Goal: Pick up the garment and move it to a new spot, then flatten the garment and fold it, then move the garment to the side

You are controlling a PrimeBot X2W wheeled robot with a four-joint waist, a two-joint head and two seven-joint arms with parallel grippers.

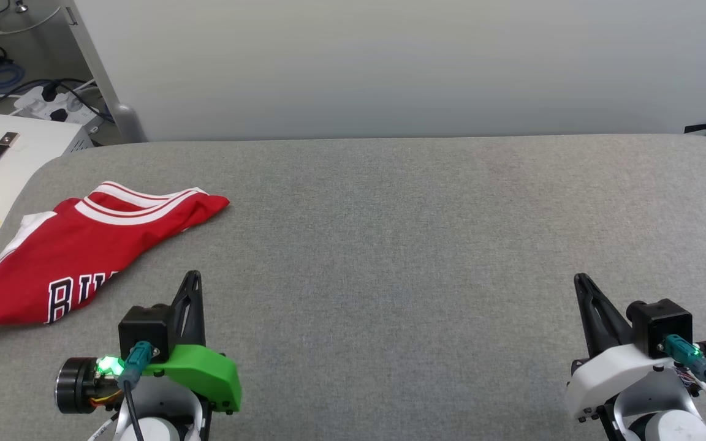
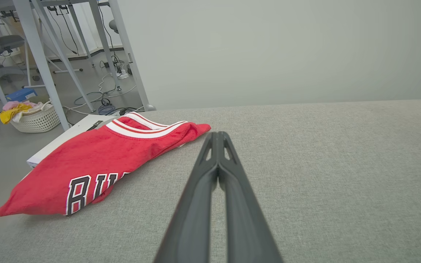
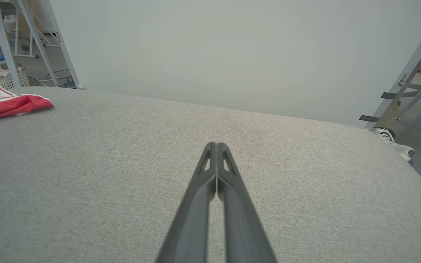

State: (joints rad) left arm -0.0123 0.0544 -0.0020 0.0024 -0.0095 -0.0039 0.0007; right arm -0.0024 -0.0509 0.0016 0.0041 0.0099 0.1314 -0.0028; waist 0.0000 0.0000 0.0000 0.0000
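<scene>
garment (image 1: 83, 251) lies at table's (image 1: 390, 214) left edge, long axis near-left to far-right | just ahead-left of left gripper (image 1: 192, 277) (the nearer arm) | right gripper (image 1: 578, 280) well apart | both pressed together, empty

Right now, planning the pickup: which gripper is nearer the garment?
The left gripper, with the green mount; the garment lies close to it, far from the right gripper.

At ten o'clock the garment (image 1: 92, 245) is bright red, with white-and-red striped trim and black, white-edged letters. The tabletop (image 1: 390, 245) is flecked grey. The shell on the left gripper (image 1: 192, 275) is green, that on the right gripper (image 1: 580, 278) white.
</scene>
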